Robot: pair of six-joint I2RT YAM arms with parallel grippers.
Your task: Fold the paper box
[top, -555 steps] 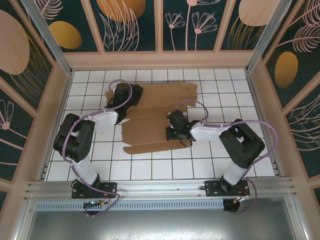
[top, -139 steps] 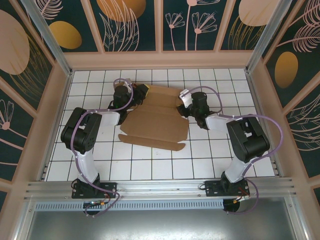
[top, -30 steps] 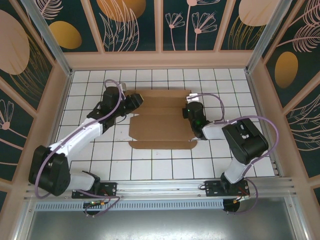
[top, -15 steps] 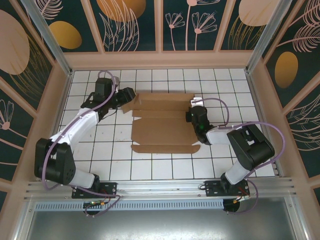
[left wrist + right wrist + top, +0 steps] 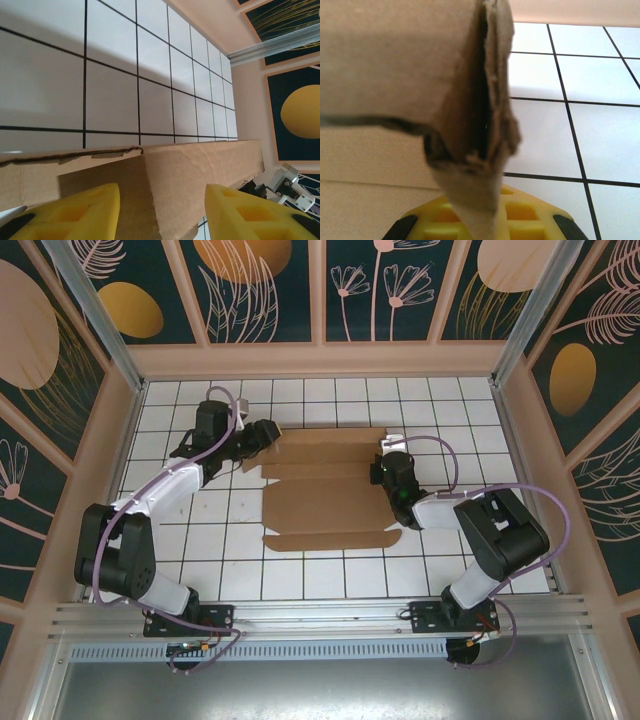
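Plain brown all over the paper box [image 5: 325, 502], a bit darker along the ragged edges up close. White tiles with a thin black grid on the table [image 5: 300, 575]. Dark teal walls [image 5: 265, 310] with big orange-gold ovals [image 5: 130, 308] and pale pink line-drawn flowers and feathery leaves, all framed in peachy tan. White and black in chunks on both the left arm [image 5: 165, 488] and the right arm [image 5: 500, 535], with lilac cables [image 5: 510, 486] looping over them. Bright yellow fingers [image 5: 75, 212] on the left gripper [image 5: 162, 212], same yellow on the right gripper [image 5: 482, 220] plus black patches at its corners. Dull silver-grey on the rail [image 5: 320, 615] up front.
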